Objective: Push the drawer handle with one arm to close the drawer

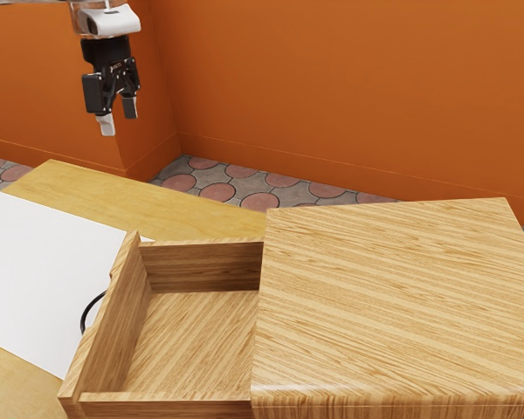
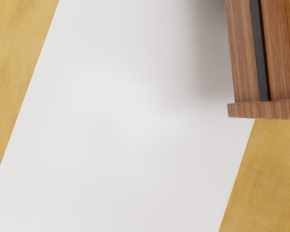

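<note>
My gripper [image 1: 119,120] hangs open in the exterior view's upper left, pointing down, with a gap between its fingers and nothing between them. It is high above the table, well apart from the drawer. The wooden drawer [image 1: 192,336] stands pulled out of its cabinet [image 1: 393,297], its inside bare. On the outer face of its front [image 1: 105,340] is a thin black curved handle [image 1: 85,314], partly hidden behind the front panel. In the wrist view, brown wooden parts [image 2: 244,58] with a dark strip [image 2: 260,53] between them show at one edge.
A white sheet [image 1: 44,279] lies on the yellow wooden table [image 1: 113,192] on the handle side of the drawer. The wrist view also has the white sheet [image 2: 121,125] on the table [image 2: 14,63]. Orange walls [image 1: 332,87] rise behind a patterned floor [image 1: 236,188].
</note>
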Robot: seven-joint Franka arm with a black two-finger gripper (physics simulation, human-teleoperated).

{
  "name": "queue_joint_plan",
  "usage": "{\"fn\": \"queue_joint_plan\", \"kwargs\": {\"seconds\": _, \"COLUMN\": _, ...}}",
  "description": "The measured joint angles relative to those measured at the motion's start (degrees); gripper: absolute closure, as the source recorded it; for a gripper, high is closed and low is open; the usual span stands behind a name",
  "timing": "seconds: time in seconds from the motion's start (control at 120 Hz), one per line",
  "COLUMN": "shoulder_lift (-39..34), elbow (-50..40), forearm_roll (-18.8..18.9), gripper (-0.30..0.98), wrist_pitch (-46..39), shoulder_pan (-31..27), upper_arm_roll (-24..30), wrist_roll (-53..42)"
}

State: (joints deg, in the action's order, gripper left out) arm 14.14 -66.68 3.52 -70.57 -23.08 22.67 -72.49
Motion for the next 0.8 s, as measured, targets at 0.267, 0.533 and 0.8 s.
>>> {"fn": "queue_joint_plan", "kwargs": {"seconds": 0.267, "shoulder_lift": -7.27, "elbow": 4.26, "forearm_roll": 0.04, "gripper": 0.01, "wrist_pitch": 0.15, "shoulder_pan": -0.57, "upper_arm_roll": -0.80, "wrist_roll": 0.03}}
{"fn": "queue_joint_plan", "kwargs": {"seconds": 0.533, "shoulder_lift": -24.94, "elbow": -10.98, "forearm_roll": 0.57, "gripper": 0.00, "wrist_pitch": 9.42, "shoulder_pan": -3.64, "upper_arm_roll": -14.28, "wrist_roll": 5.63}}
{"fn": "queue_joint_plan", "kwargs": {"seconds": 0.8, "shoulder_lift": -27.45, "elbow": -15.97, "forearm_roll": 0.32, "gripper": 0.14, "wrist_pitch": 12.98, "shoulder_pan": -0.88, "upper_arm_roll": -9.77, "wrist_roll": 1.66}}
